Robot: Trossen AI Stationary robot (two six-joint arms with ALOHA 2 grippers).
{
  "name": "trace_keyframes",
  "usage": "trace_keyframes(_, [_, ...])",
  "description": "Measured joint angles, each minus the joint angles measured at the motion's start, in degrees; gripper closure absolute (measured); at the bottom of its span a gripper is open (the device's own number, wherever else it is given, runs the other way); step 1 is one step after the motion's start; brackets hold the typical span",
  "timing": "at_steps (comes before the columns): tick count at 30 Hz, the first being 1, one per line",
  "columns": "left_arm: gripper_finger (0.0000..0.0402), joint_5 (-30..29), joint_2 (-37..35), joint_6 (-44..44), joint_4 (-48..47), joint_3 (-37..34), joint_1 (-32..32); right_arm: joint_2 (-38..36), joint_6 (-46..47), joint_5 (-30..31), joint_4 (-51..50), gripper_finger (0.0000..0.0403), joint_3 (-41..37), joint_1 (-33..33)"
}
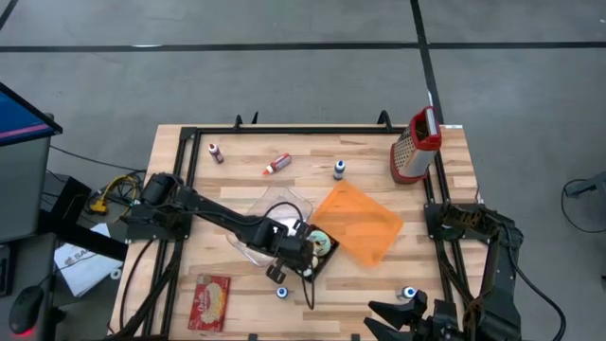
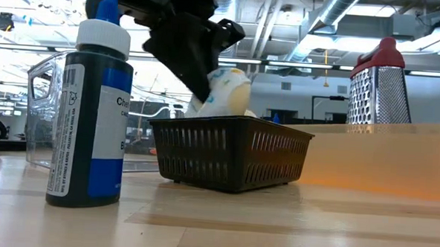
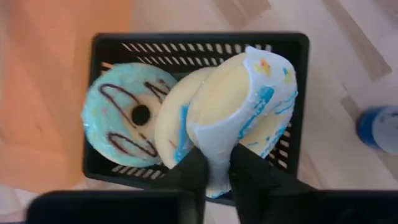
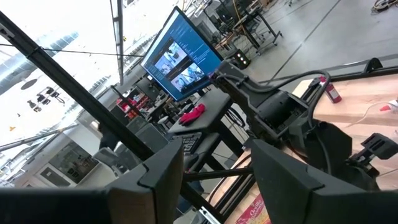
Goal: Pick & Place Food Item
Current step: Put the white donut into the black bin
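Note:
A black mesh basket [image 3: 292, 46] [image 1: 327, 256] sits near the middle of the table, next to an orange mat [image 1: 360, 223]. A blue-iced doughnut [image 3: 127, 118] with chocolate lines lies flat in it, and a pale doughnut [image 3: 174, 118] leans beside that one. My left gripper [image 3: 216, 167] [image 1: 303, 248] reaches into the basket, shut on a white-iced doughnut [image 3: 242, 102] [image 2: 229, 90] with blue and yellow streaks. My right gripper [image 4: 217, 180] stands open by the table's near right corner [image 1: 402, 317], holding nothing. My left gripper pinches the white-iced doughnut's rim [image 3: 214, 146] between its two fingers [image 3: 189, 174], one on the iced face and one on the plain face. The fingers slant down from the table's left. The doughnut stands on edge, tilted, its top above the basket's rim; the basket wall hides its lower part.
A clear plastic tub [image 1: 275, 213] stands just left of the basket. A metal grater [image 1: 417, 147] with a red handle is at the far right. Small bottles [image 1: 339, 170] [image 1: 276, 165] [image 1: 282, 292] are scattered about, and a red packet [image 1: 210, 301] lies at the near left.

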Motion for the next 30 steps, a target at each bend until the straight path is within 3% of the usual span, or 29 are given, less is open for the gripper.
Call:
trace_keyframes(6, [0.0282, 0.1, -0.3, -1.0, -0.5, 0.0, 0.0, 0.0, 0.0, 0.0, 0.0, 0.0221, 0.0, 0.0])
trace_keyframes(18, [0.0231, -1.9, -0.3, -1.0, 2.0, 0.0, 0.4, 0.0, 0.0, 0.1, -0.1, 0.0221, 0.0, 0.0])
trace_keyframes(30, [0.0196, -2.0, -5.1, -3.8, -2.0, -0.1, 0.9, 0.0, 0.0, 0.1, -0.2, 0.0221, 0.0, -0.1])
